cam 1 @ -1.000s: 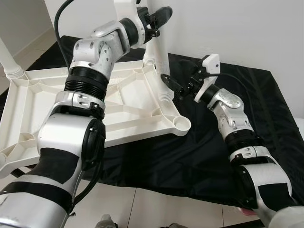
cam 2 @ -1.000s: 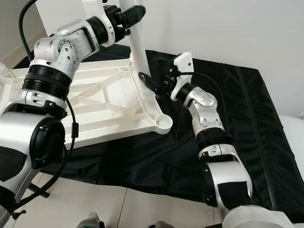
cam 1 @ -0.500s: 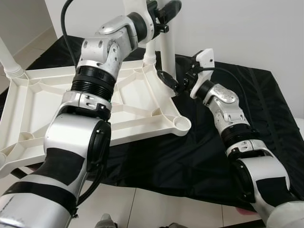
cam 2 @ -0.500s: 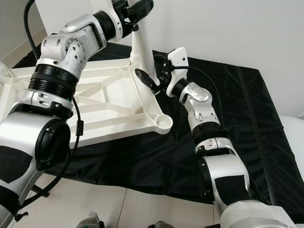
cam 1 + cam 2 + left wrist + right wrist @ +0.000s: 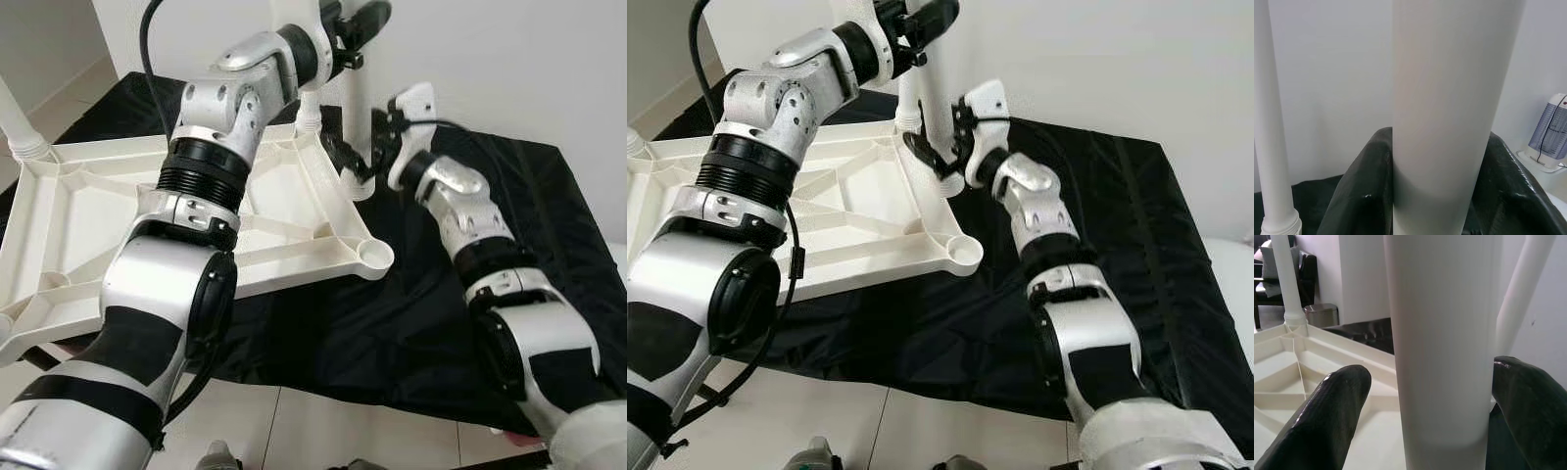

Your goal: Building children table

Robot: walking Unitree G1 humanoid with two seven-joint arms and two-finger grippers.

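Observation:
A white plastic table top [image 5: 78, 225] lies upside down on a black cloth. My left gripper [image 5: 358, 15] is raised high and shut on the upper part of a white table leg [image 5: 355, 98], which stands nearly upright; in the left wrist view the leg [image 5: 1449, 112] is pressed between both black fingers [image 5: 1361, 196]. The leg's lower end hangs by the table's right rim, behind an empty corner socket [image 5: 375, 257]. My right gripper [image 5: 940, 157] is open around the lower part of the leg [image 5: 1440, 342], with a gap showing at one finger [image 5: 1327, 421].
Another leg [image 5: 312, 108] stands in its socket at the far corner, and one more [image 5: 20, 127] at the far left. The black cloth [image 5: 529, 196] runs on to the right. A white wall is close behind. A small white heater [image 5: 1547, 142] stands on a raised surface.
My right gripper has risen and moved left, from beside the leg to straddling it. My left gripper has carried the leg a little to the right and tipped it more upright.

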